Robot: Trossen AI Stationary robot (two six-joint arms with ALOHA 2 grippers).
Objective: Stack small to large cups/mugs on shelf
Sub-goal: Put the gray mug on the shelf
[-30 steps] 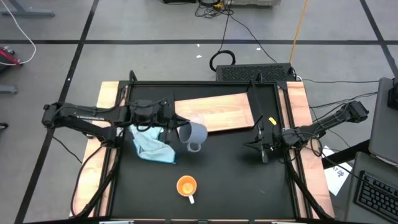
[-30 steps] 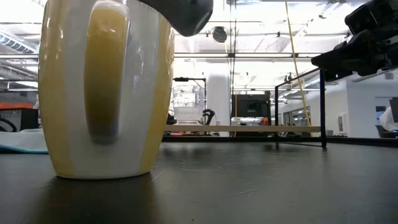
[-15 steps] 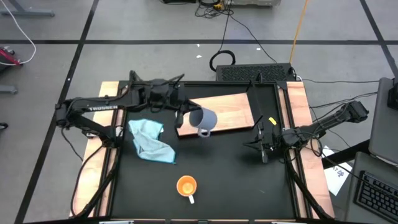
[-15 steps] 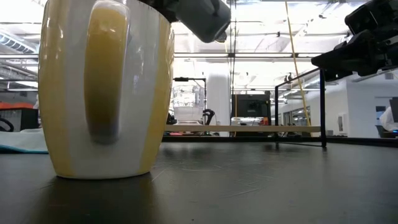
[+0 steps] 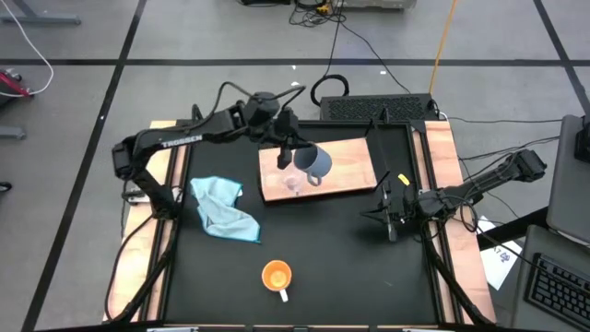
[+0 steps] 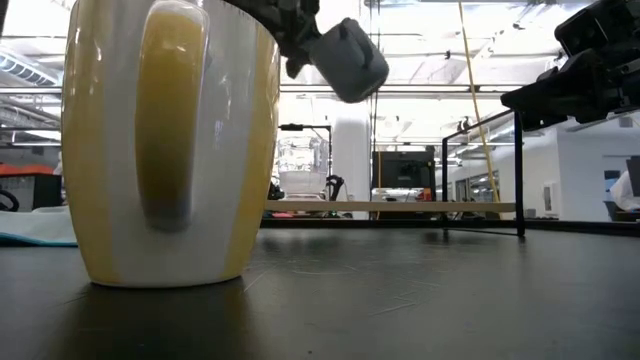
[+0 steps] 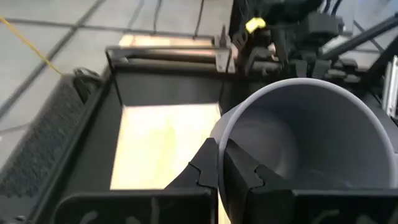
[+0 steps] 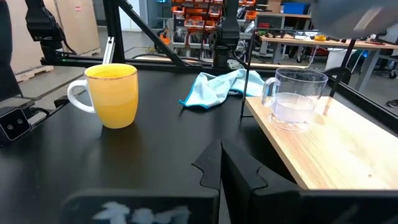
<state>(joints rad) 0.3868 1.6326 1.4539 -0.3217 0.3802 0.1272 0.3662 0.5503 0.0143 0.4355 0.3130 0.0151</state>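
My left gripper (image 5: 293, 152) is shut on the grey-blue mug (image 5: 315, 163), held in the air over the light-wood shelf (image 5: 346, 166); the low view shows the mug (image 6: 346, 60) high and tilted. The tiny clear glass cup (image 5: 293, 184) stands on its base on the shelf's near left part, also in the right wrist view (image 8: 295, 99). The orange mug (image 5: 277, 275) with white handle stands on the black table near the near edge. My right gripper (image 5: 392, 219) waits shut by the table's right rail. My left gripper (image 7: 222, 167) pinches the grey-blue mug's rim (image 7: 217, 140), one finger (image 7: 205, 171) outside the wall and one (image 7: 242, 174) inside. The mug is lifted clear above the shelf and tilted, its opening turned toward the gripper and its handle toward the near side.
A light blue cloth (image 5: 224, 210) lies crumpled on the table left of the shelf. Pale wooden rails (image 5: 157, 198) run along both sides of the table. Bare black table lies between the shelf and the orange mug (image 8: 112, 93).
My left gripper has carried the grey-blue mug up from beside the cloth toward the table's far right, and it now hangs over the shelf. The mug has stayed in the hold throughout. The glass cup, orange mug and right arm have kept still.
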